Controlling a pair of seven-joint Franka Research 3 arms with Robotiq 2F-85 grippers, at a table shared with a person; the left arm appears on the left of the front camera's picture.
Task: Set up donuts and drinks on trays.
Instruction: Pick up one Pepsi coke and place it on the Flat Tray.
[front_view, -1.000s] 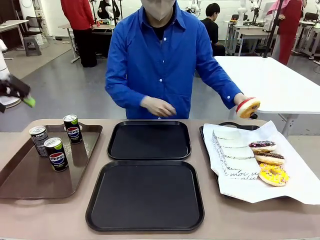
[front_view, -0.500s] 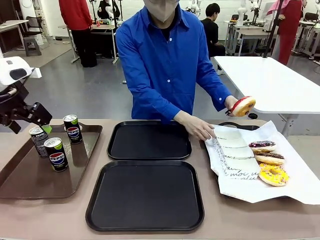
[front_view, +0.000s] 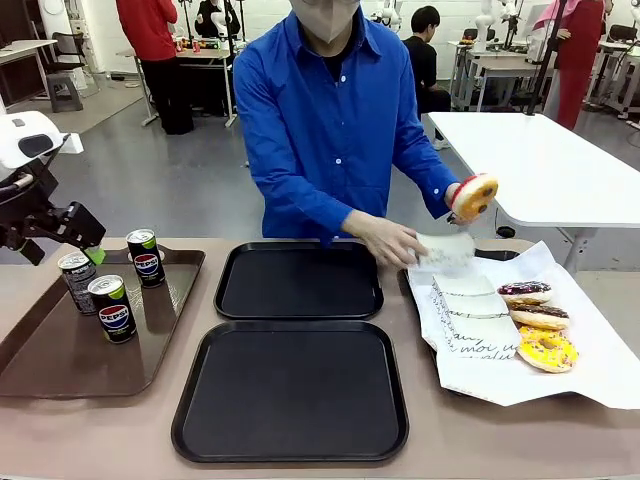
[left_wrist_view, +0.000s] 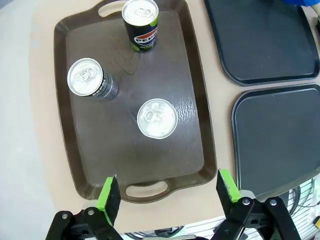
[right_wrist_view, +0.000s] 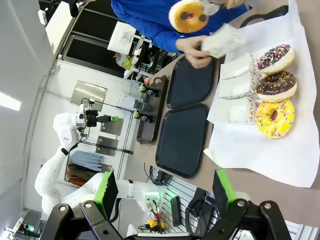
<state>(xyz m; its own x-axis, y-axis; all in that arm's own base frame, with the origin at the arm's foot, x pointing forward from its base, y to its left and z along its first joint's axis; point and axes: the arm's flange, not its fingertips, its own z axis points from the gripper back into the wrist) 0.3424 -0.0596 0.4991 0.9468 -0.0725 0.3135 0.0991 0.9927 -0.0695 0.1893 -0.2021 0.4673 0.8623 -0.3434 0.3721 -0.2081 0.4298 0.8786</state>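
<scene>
Showing "PEPSI" (round logo), two cans (front_view: 116, 316) stand upright.

A grey floor (front_view: 150, 180) spreads behind the tan desk (front_view: 100, 430). A white table (front_view: 540, 160) stands at the right. More tables (front_view: 500, 65) and a chair (front_view: 65, 90) sit farther back.

At the far side of the surface, a person holds a red-glazed donut (front_view: 474, 194) up in one hand and a white paper bag (front_view: 446, 249) in the other hand (front_view: 386, 243), over the far edge of the paper-lined tray (front_view: 600, 375) on the right. On that tray lie three donuts (front_view: 540, 317) in a row. Two empty black trays (front_view: 290, 390) sit in the middle, and the left gripper (front_view: 92, 254) hangs above three cans (front_view: 113, 308) on the brown tray (front_view: 60, 360).
</scene>
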